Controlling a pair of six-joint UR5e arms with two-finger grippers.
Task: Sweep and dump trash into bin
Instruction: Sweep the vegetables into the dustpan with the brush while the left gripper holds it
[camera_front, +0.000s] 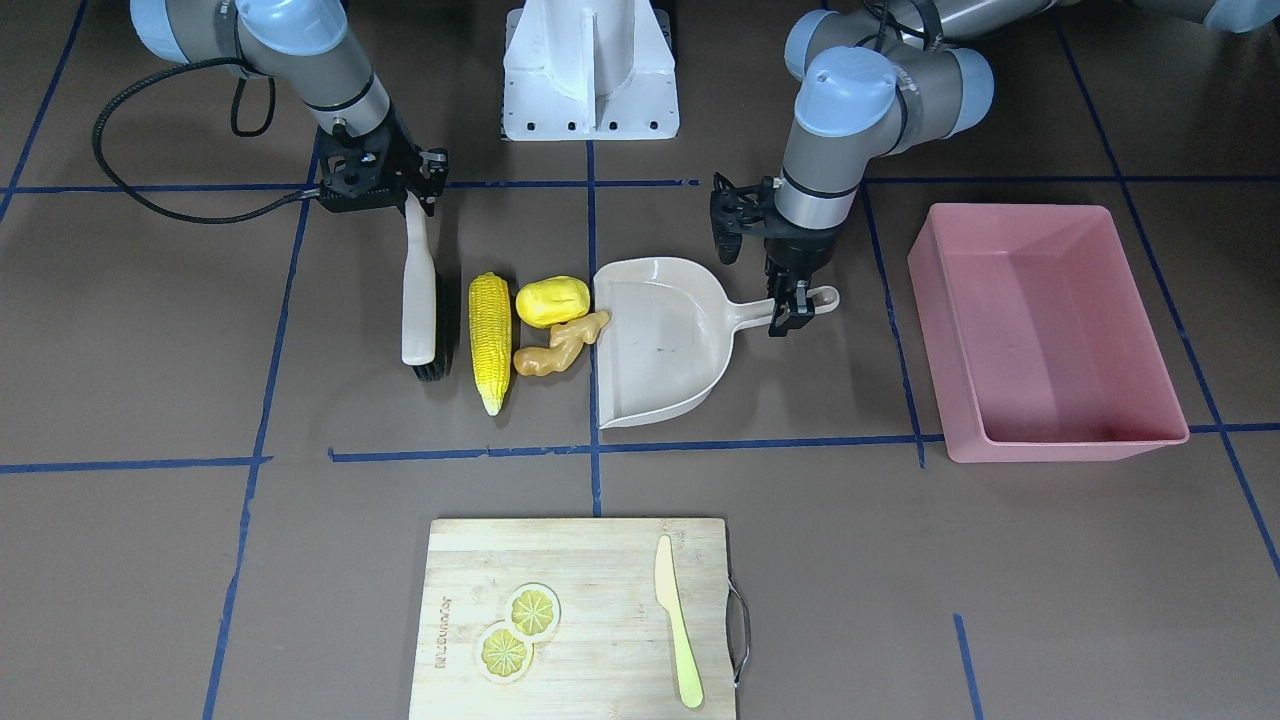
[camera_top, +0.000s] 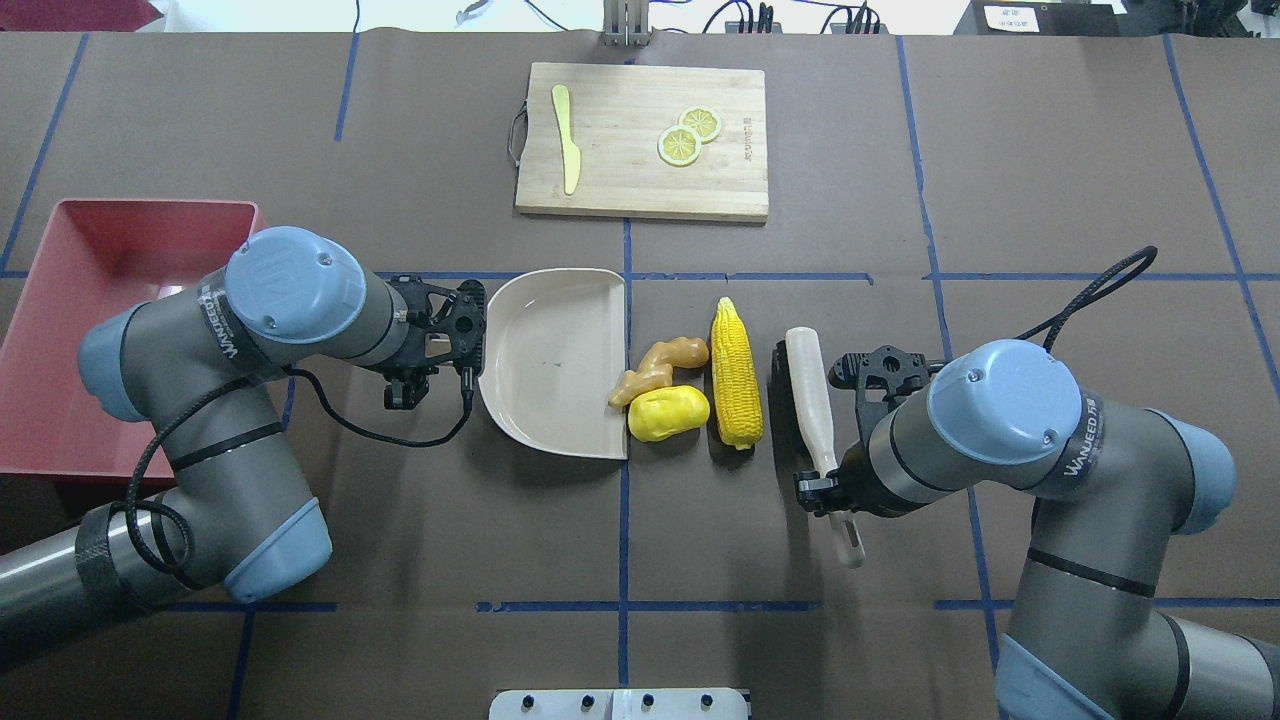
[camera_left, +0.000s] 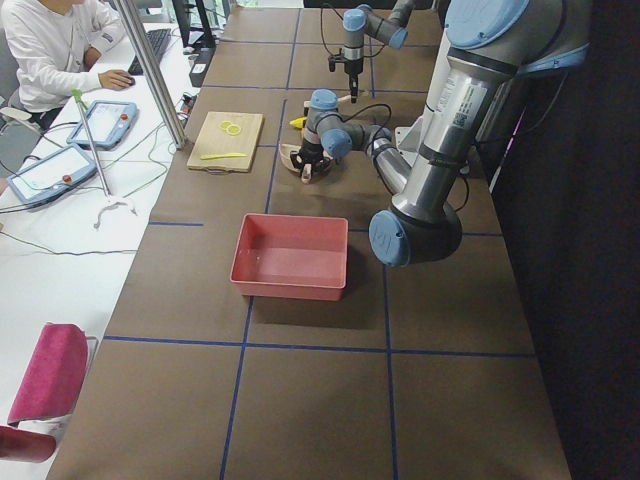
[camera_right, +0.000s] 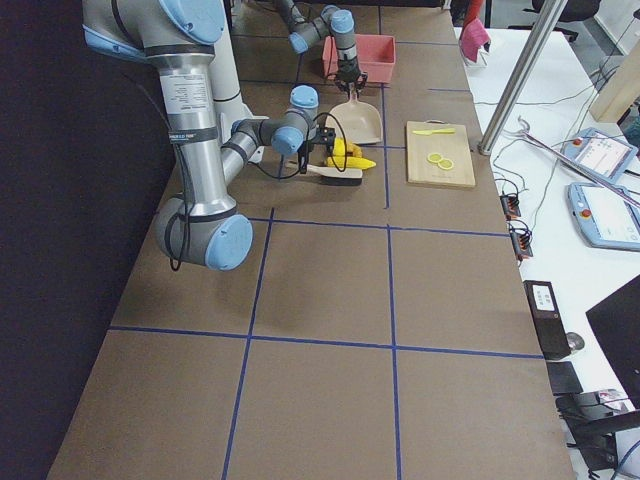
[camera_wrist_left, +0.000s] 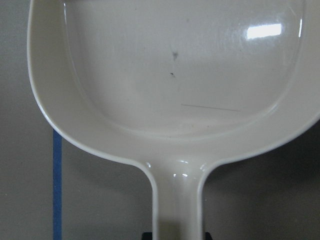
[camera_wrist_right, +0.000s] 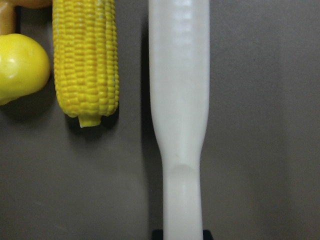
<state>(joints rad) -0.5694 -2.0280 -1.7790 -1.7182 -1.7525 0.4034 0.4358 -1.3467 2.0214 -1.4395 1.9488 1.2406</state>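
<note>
The trash lies in a row on the brown table: a yellow corn cob (camera_front: 489, 340), a yellow potato-like lump (camera_front: 552, 300) and a tan ginger root (camera_front: 560, 345) whose tip touches the open edge of the beige dustpan (camera_front: 660, 340). My left gripper (camera_front: 790, 312) is shut on the dustpan's handle. My right gripper (camera_front: 415, 200) is shut on the handle of a white brush (camera_front: 418, 290), which lies just beside the corn, on the side away from the dustpan. The pink bin (camera_front: 1070, 447) stands empty beyond the dustpan's handle. The right wrist view shows the corn (camera_wrist_right: 86, 60) beside the brush (camera_wrist_right: 179, 90).
A wooden cutting board (camera_front: 600, 560) with two lemon slices (camera_front: 518, 630) and a pale knife (camera_front: 678, 635) lies across the table from the robot. The white robot base (camera_front: 590, 70) stands behind the trash. Blue tape lines cross the table.
</note>
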